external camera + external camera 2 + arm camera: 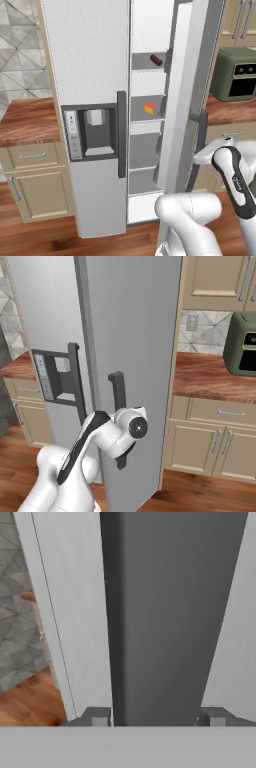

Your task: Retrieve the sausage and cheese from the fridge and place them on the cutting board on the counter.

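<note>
Your hand (155, 718) sits at the dark vertical handle (165, 612) of the fridge (90, 75) right door; the two finger tips stand one on each side of the handle, straddling it. You can't tell whether the pads press on it or just bracket it.

The right door (135, 356) is swung partly open and stands between your hand and the fridge interior, blocking a straight reach to the shelves. In the left base view the gap shows the grey shelves: the sausage (156, 60) lies on an upper shelf, well above and beyond your hand, behind the door edge. The cheese (149, 108) sits on the next shelf down, under the sausage, also behind the door from where your hand is.

The left door with the dispenser panel (90, 131) and its own dark handle (121, 134) is closed, off to the left of your hand.

The counter (215, 376) runs to the right of your hand, past the door, carrying a dark green toaster oven (242, 343); beige cabinets (215, 441) sit below. Another counter stretch (27, 120) lies left of the fridge. Wood floor (30, 702) shows low left in the hand view.
</note>
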Available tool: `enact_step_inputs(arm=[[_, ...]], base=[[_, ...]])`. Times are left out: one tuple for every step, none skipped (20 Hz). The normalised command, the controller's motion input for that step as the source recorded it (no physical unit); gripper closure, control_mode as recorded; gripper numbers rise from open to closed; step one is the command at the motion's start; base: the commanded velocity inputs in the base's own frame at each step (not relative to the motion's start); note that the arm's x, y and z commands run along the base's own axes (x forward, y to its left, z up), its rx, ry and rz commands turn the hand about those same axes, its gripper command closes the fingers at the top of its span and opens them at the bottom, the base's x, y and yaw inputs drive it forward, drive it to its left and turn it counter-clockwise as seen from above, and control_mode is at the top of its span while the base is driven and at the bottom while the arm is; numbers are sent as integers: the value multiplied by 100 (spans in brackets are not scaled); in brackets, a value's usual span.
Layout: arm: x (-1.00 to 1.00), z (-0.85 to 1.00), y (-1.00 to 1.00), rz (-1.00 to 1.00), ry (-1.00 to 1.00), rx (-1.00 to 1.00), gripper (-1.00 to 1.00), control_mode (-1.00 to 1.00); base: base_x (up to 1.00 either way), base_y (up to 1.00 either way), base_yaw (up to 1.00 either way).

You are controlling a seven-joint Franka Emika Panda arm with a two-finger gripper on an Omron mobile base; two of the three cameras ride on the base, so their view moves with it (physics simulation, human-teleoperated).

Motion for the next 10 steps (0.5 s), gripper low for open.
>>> enact_step_inputs(arm=[[-100,0,-86,5,-16,0,100,-100],[-100,0,-85,5,-13,0,100,-100],[-98,0,-84,5,-8,0,100,-100],[-81,0,-80,7,-4,0,100,-100],[-59,0,-73,12,-2,0,100,-100],[-48,0,-67,15,-1,0,100,-100],[-39,0,-64,17,0,0,100,-100],[-43,0,-69,17,0,0,100,-100],[-36,0,-73,17,0,0,100,-100],[-39,0,-75,18,0,0,100,-100]], base=[[0,0,0],[0,0,0],[0,0,0],[0,0,0],[0,0,0],[0,0,0],[0,0,0],[0,0,0],[0,0,0],[0,0,0]])
